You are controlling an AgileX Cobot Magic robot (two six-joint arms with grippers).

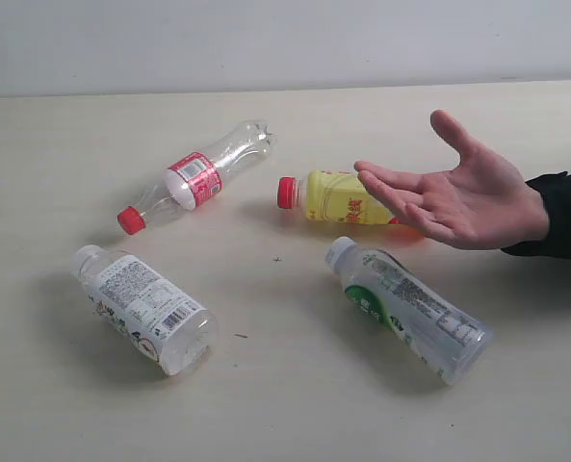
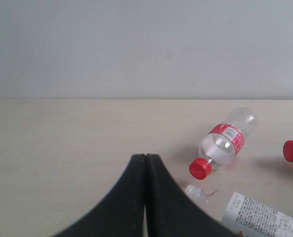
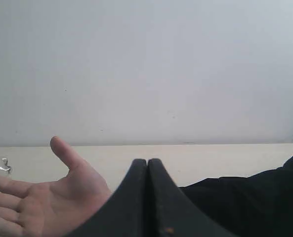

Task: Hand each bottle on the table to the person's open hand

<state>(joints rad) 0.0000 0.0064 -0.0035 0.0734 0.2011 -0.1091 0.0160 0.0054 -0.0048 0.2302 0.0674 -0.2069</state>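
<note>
Four bottles lie on their sides on the beige table [image 1: 266, 404]. The slim clear one with red cap and label [image 1: 196, 177] is at the back left, also in the left wrist view [image 2: 224, 142]. The yellow red-capped bottle [image 1: 335, 196] lies mid-table, partly behind the person's open hand [image 1: 458, 192]. One white-capped labelled bottle [image 1: 145, 308] is front left, the other [image 1: 408, 308] front right. My left gripper [image 2: 146, 157] is shut and empty, short of the bottles. My right gripper [image 3: 147, 161] is shut and empty beside the hand [image 3: 47, 197]. Neither gripper shows in the exterior view.
The person's black sleeve [image 1: 566, 212] comes in from the right edge, and fills the space by my right gripper as a dark sleeve [image 3: 245, 197]. A pale wall [image 1: 285, 43] runs behind the table's far edge.
</note>
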